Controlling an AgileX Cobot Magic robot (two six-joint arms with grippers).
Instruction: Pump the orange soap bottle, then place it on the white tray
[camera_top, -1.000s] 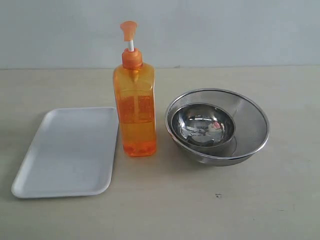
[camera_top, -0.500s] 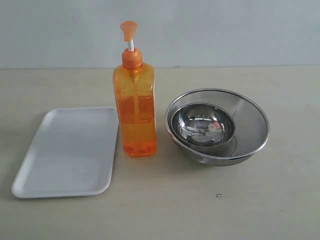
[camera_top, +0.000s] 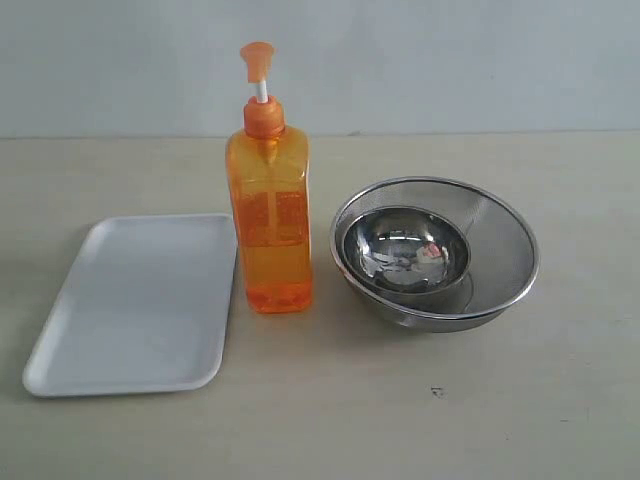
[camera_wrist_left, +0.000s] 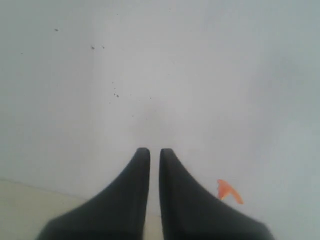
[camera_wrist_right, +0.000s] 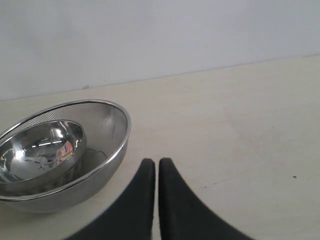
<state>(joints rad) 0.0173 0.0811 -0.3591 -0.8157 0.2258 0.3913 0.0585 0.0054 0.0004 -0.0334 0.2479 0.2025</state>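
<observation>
A bare lab-style test bench
Plain beige table (camera_top: 540, 420) against a blank pale wall (camera_top: 450, 60) — a staged, undecorated setup.

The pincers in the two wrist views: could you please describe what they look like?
Both the left pincer and the right pincer are plain matte black. Each is made of two smooth pieces, broad at the base and curving to narrow rounded tips. No markings, cables or arm links show in any view.

Right claw (camera_wrist_right: 155, 164) closed and empty, small steel bowl (camera_wrist_right: 39, 150) nested inside mesh bowl (camera_wrist_right: 111, 127), beige table (camera_wrist_right: 240, 115)
</observation>
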